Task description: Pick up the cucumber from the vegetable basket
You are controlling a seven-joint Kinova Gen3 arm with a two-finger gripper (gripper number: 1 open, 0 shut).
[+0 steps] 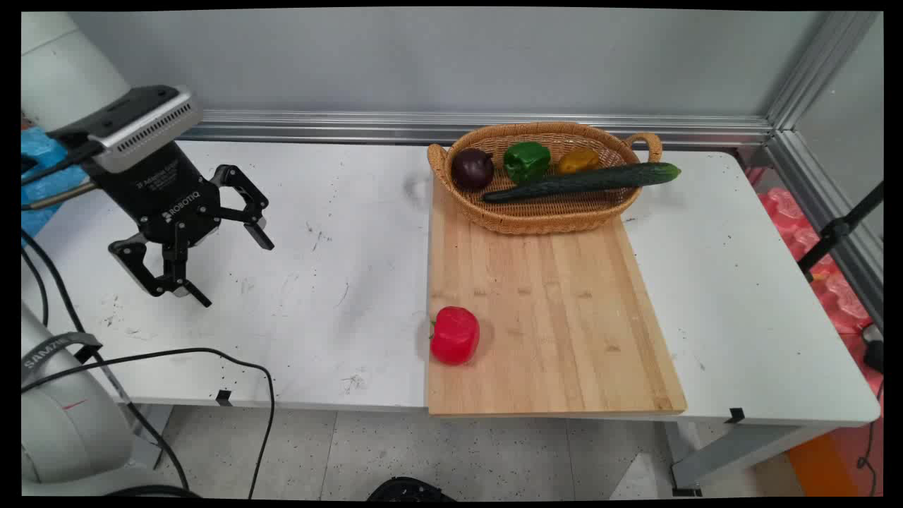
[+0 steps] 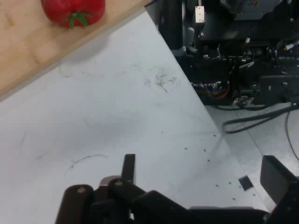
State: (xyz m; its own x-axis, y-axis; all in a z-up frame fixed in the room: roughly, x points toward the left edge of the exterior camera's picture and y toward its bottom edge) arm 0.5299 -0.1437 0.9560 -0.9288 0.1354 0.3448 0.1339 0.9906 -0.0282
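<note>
My black two-finger gripper (image 1: 226, 264) hangs above the left part of the white desk (image 1: 338, 282), its fingers spread wide apart and holding nothing. Beneath and around it lies only bare, scuffed desk surface; nothing stands between it and the board to its right. One thin black cable (image 1: 211, 356) loops across the desk's near-left corner and drops over the near edge.

One pale rectangular wooden cutting board (image 1: 557, 310) lies right of the desk's middle, reaching from the near edge toward the far edge. One glossy red tomato lies on its side on the board, just inside the board's left edge and toward its near end, green stem pointing left. In the hand view the same red tomato shows at the top left on the wooden cutting board (image 2: 28, 51), well apart from my fingers (image 2: 128, 169).

One oval woven wicker basket (image 1: 543, 215) with two small loop handles rests on the board's far end. It holds four vegetables: one dark purple round eggplant (image 1: 472, 168) at left, one green bell pepper (image 1: 526, 161) in the middle, one yellow-orange bell pepper (image 1: 578, 161) to its right, and one long dark green cucumber (image 1: 585, 182) lying across the front, its right end jutting over the basket's rim.
</note>
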